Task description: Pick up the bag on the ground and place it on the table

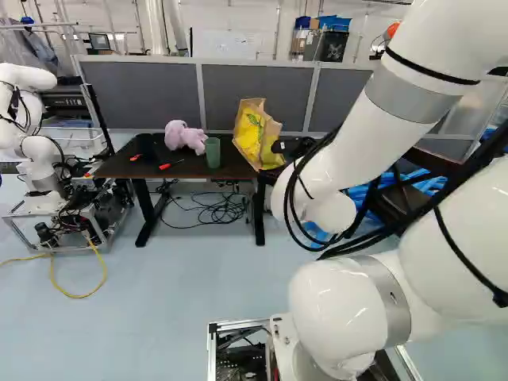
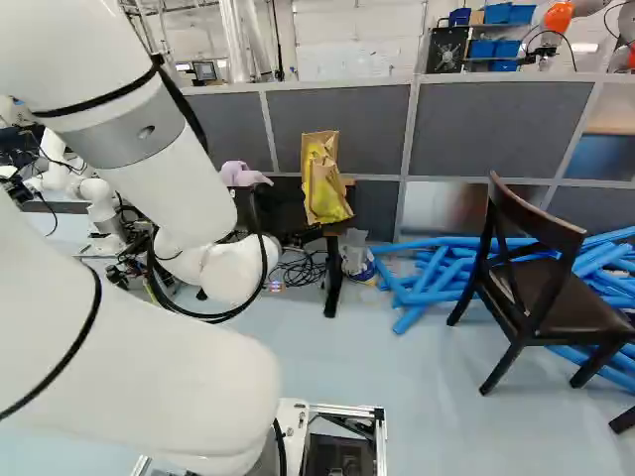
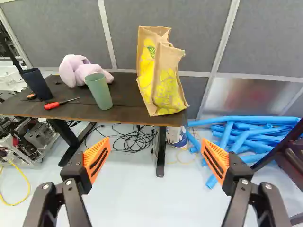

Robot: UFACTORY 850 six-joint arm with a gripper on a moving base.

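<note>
The black gripper [image 1: 294, 148] shows in the left base view at the end of the arm, just beside the bag in that picture. In the wrist view the gripper [image 3: 155, 145] has its two orange-padded fingers wide apart, nothing between them. A brown and yellow bag [image 3: 163, 82] stands upright on the dark table [image 3: 125, 112], at one end of the tabletop, ahead of the gripper and not touched by it. The same bag [image 2: 323, 178] appears on the table end in the right base view.
On the table are a green cup [image 3: 98, 91], a pink plush toy [image 3: 78, 70], a dark cup [image 3: 37, 84] and a red screwdriver [image 3: 52, 105]. Cables [image 1: 218, 209] lie beneath. Blue tubes [image 2: 437, 268] and a dark chair [image 2: 536, 288] stand right. Another robot [image 1: 36, 151] is left.
</note>
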